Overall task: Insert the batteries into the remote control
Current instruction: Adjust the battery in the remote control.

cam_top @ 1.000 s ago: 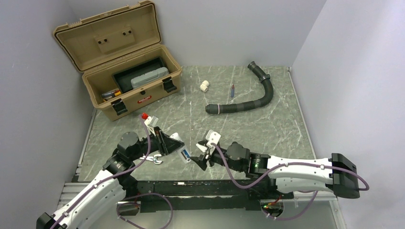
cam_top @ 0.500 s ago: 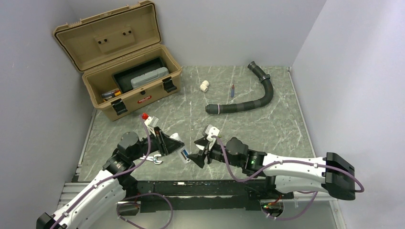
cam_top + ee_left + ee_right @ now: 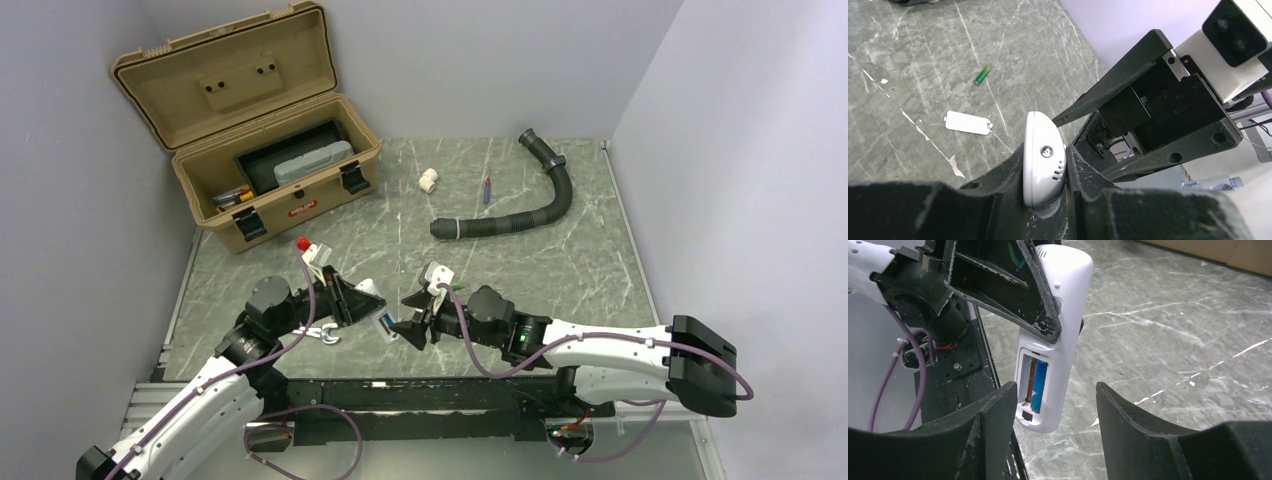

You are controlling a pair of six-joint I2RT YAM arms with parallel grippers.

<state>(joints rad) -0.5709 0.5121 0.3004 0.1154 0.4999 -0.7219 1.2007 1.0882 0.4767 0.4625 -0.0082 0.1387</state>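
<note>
Gripping the remote control [image 3: 388, 326] tight near the table [image 3: 560, 270] front edge, the left gripper [image 3: 375, 314] steadies it in the top view, with the right gripper [image 3: 410, 322] parted and empty alongside. Left wrist: the green battery [image 3: 982, 75] lies on open tabletop by the cover [image 3: 967, 122]. Right wrist: the blue battery [image 3: 1039, 385] is seated; hold the remote still for the next.

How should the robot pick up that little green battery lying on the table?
Probably by its middle, coming straight down from above, one finger on each long side. The green battery lies flat on the table, apart from the white cover, so there is room around it. It is round, so a sideways push might roll it.
</note>
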